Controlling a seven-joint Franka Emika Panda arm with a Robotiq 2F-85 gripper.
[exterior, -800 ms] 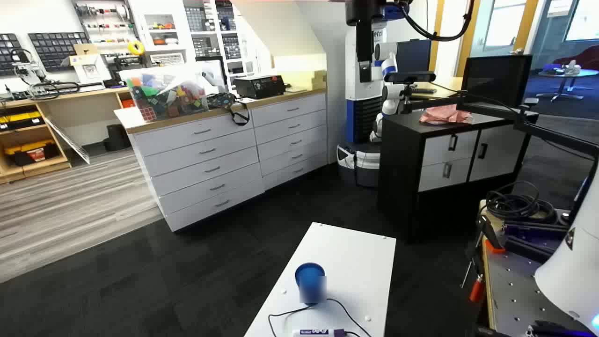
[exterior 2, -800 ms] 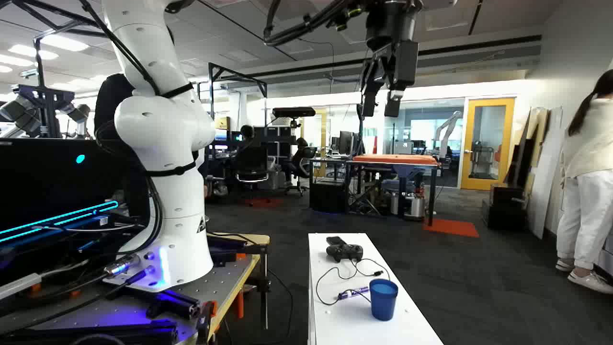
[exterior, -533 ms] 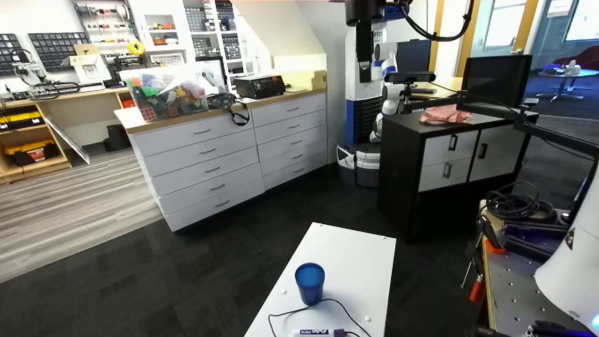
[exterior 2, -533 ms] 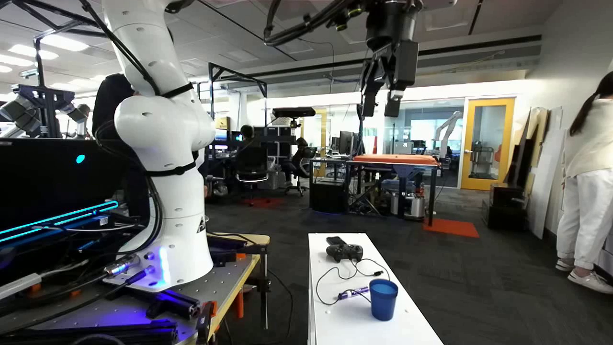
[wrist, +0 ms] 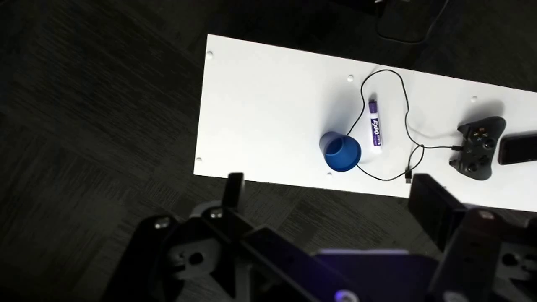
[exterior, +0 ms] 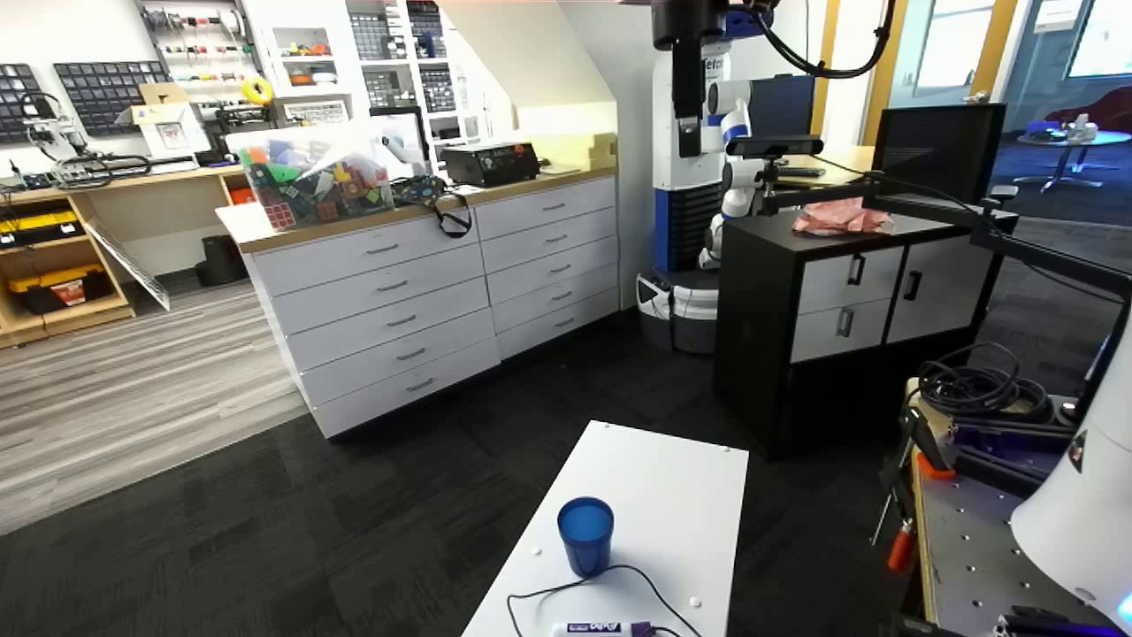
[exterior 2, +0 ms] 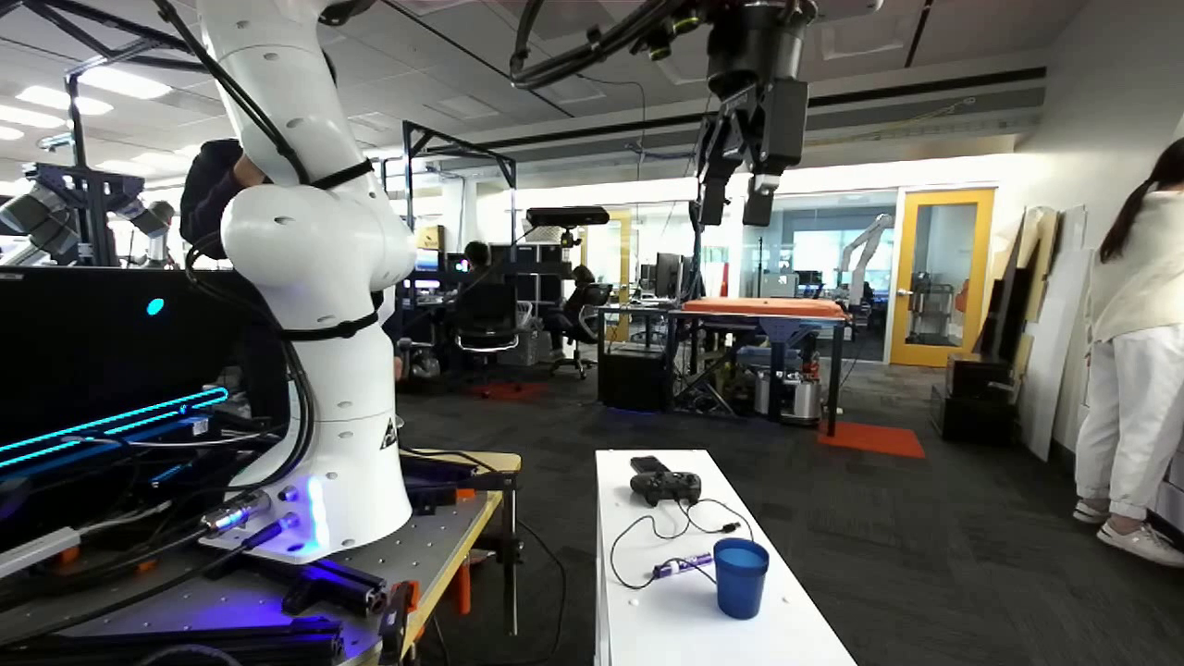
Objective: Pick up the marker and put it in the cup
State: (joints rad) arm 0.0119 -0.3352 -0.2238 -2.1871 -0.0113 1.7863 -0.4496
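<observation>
Purple-and-white Expo marker (wrist: 375,130) is lying on the white rectangular table (wrist: 260,109) in the wrist view, purple cap toward the top of that view, outside the bright-blue round tapered cup (wrist: 345,157) and just beside it. Cup is upright. Thin black cable (wrist: 437,147) loops round the marker and meets the cup; under or behind, can't tell. Same cable plugs into the black game controller (wrist: 479,147), well apart from the marker; black phone-shaped slab (wrist: 518,150) next to that, cut off by the frame. Black two-finger gripper (wrist: 328,183) at the bottom of the view: jaws spread wide, fingertips well apart. In an exterior view, white robot arm (exterior 2: 314,240) on a perforated grey metal bench (exterior 2: 435,546), gripper hanging fingers-down well above table level, gap between fingers visible. Marker shows behind the cup and to its left there. Person in cream top and white trousers (exterior 2: 1142,268) at the right edge, partly cropped. In an exterior view, white drawer cabinet (exterior: 389,287) in the background, clear container of coloured cubes (exterior: 301,143) on top; marker sits at the bottom edge, partly cut off, cup farther up the table, cable between them. Gripper is seen edge-on, partly out of frame.
</observation>
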